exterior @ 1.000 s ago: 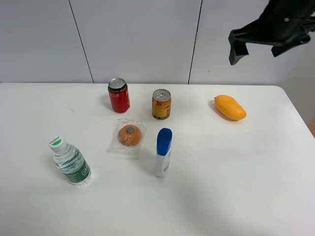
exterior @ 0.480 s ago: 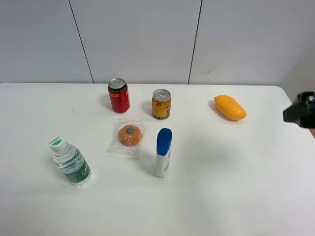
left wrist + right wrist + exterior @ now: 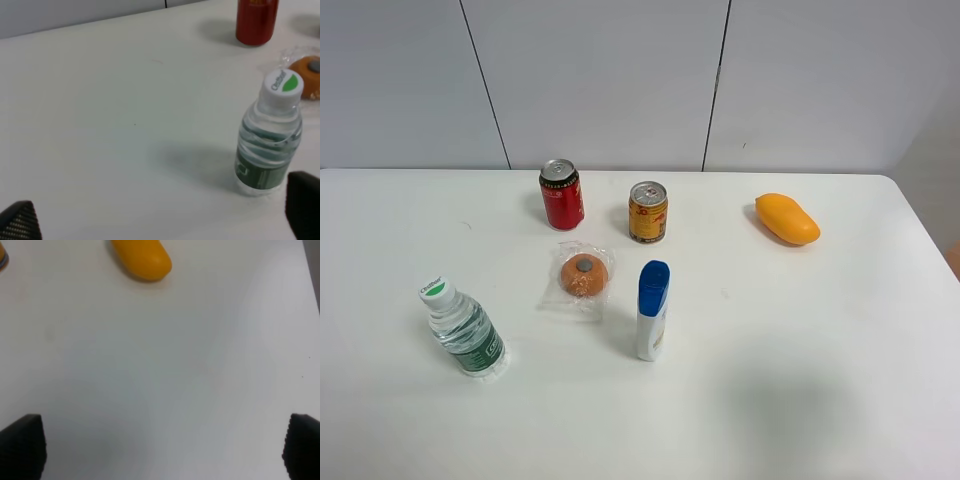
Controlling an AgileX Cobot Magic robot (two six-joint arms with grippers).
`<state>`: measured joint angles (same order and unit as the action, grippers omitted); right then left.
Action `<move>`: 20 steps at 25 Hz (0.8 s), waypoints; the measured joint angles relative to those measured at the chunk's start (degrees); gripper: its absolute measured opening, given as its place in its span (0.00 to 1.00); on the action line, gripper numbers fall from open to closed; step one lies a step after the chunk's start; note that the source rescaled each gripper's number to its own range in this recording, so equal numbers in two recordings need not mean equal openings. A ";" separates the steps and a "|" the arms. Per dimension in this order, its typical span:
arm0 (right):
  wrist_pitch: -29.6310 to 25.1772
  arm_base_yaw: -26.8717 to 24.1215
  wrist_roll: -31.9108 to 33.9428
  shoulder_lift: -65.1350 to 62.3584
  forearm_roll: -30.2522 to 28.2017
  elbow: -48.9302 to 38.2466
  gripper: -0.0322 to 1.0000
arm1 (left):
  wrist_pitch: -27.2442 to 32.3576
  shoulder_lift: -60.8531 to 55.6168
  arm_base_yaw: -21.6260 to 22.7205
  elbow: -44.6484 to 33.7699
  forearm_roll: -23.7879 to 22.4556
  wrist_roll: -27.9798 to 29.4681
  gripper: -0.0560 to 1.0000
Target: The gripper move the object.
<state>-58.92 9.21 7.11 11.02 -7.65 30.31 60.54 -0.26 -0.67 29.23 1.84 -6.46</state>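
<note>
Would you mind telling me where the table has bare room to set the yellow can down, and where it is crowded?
Bare stretches: the right side of the table, in front of the mango, and the left rear corner behind the water bottle. Crowded: the middle, where the red can, yellow can, wrapped orange item and blue-capped bottle stand close together.

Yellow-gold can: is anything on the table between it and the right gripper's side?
Nothing visible blocks it. The yellow-gold can stands upright with bare table to its right; the mango lies further right, apart from it. The right gripper is open over bare table near the mango and does not appear in the high view.
</note>
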 joint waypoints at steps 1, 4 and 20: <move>-0.76 0.00 0.00 -1.67 0.02 -0.23 0.86 | 0.00 0.00 0.00 0.00 0.00 0.00 1.00; -3.33 0.00 0.00 -4.68 0.02 -1.14 0.86 | 0.00 0.00 0.00 0.00 0.00 0.00 1.00; -2.18 0.00 0.00 -11.12 0.47 -2.34 0.83 | 0.00 0.00 0.00 0.00 0.00 0.00 1.00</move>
<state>-61.10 9.21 7.11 -0.10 -7.18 27.97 60.54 -0.26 -0.67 29.23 1.84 -6.46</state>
